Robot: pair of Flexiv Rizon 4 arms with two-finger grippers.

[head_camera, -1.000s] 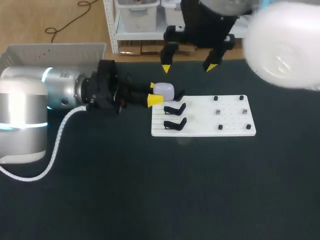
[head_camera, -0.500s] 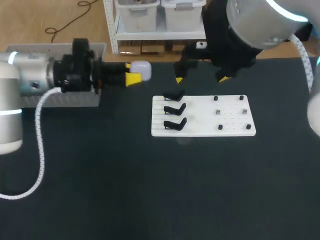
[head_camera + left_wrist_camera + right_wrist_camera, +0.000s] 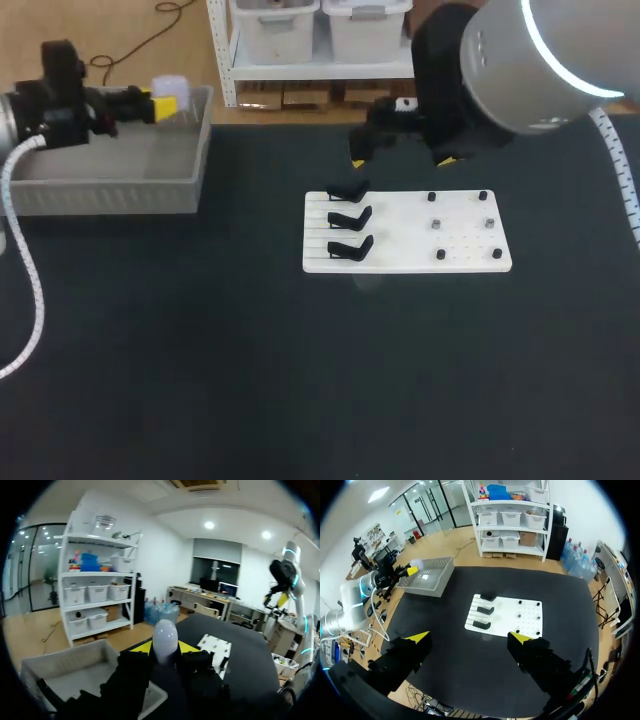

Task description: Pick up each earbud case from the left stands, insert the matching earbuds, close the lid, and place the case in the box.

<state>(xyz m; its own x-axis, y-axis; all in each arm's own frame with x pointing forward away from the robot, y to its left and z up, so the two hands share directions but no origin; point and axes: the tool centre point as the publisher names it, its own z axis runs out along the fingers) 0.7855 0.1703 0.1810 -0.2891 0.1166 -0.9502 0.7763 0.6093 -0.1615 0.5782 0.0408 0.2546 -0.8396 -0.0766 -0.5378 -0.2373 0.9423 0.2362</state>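
Note:
My left gripper (image 3: 160,97) is shut on a white earbud case (image 3: 171,86) with its lid closed, held above the far right corner of the grey box (image 3: 110,190). In the left wrist view the case (image 3: 165,639) sticks up between the yellow fingertips (image 3: 142,647), with the box (image 3: 47,672) below and beside them. My right gripper (image 3: 402,162) hangs open and empty above the far edge of the white board (image 3: 470,262). Three black stands (image 3: 349,217) on the board's left side are empty. The right wrist view looks down on the board (image 3: 527,622) from high up, between that gripper's (image 3: 469,638) spread fingers.
Small dark and grey pegs (image 3: 437,224) dot the board's right half. The grey box sits at the table's far left corner. Black tabletop (image 3: 300,380) stretches from the board to the near edge.
My left arm has carried the case from beside the board's top stand leftwards to over the box. My right arm has shifted a little and hangs about as high over the board's far edge.

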